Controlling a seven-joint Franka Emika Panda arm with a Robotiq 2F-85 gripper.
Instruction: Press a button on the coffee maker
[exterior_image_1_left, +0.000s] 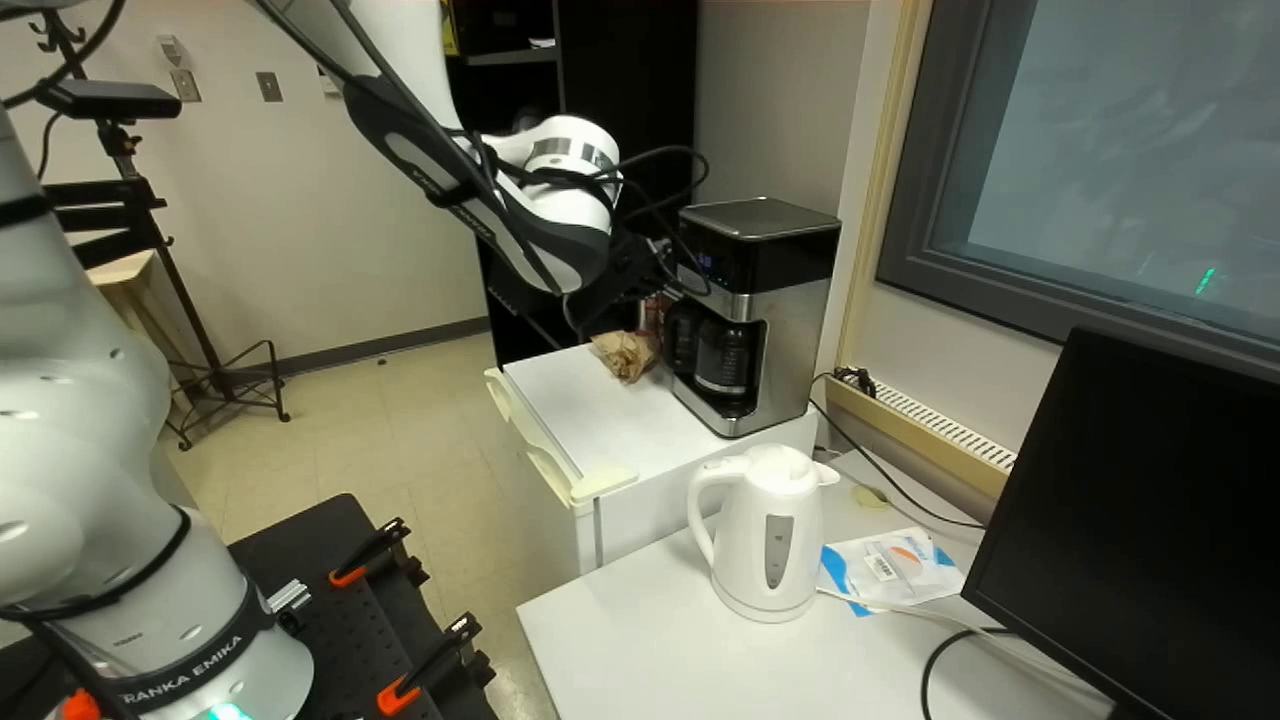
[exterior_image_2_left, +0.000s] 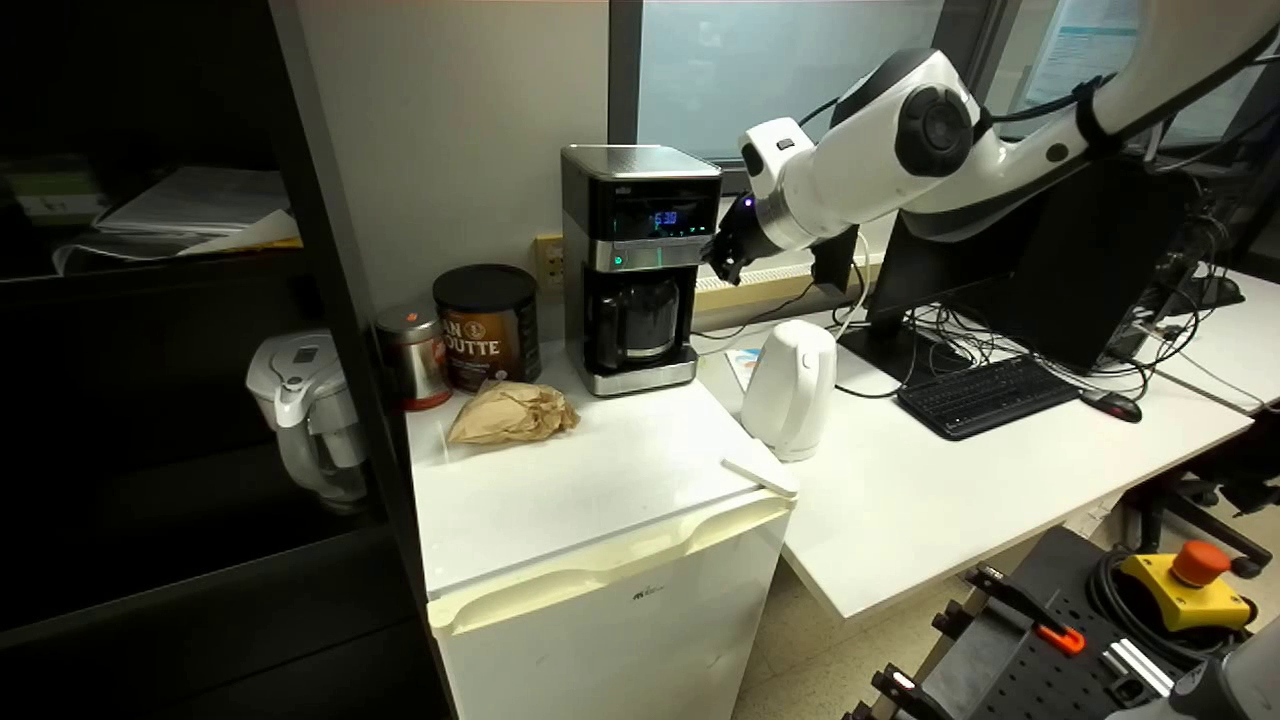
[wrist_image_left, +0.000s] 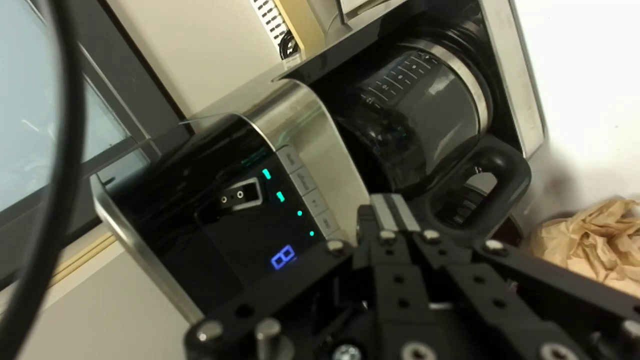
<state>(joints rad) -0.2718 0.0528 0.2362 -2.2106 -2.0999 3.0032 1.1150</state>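
- We take the coffee maker as our landmark: it stands upright on the white refrigerator, its glass carafe seated inside it.
- On the coffee maker's upper front we note a display with blue digits lit; the wrist view adds a row of grey buttons along its steel band, just beside teal lights.
- The gripper lies before the coffee maker's front; we find its fingertips closed against each other. Whether they touch the coffee maker we cannot tell.
- The robot arm extends to the coffee maker's front in both exterior views.
- The white kettle stands upright on the desk, near the coffee maker.
- On the coffee maker's opposite side we see a coffee tin just beside it, a steel canister farther out, and a crumpled brown paper bag near its front corner.
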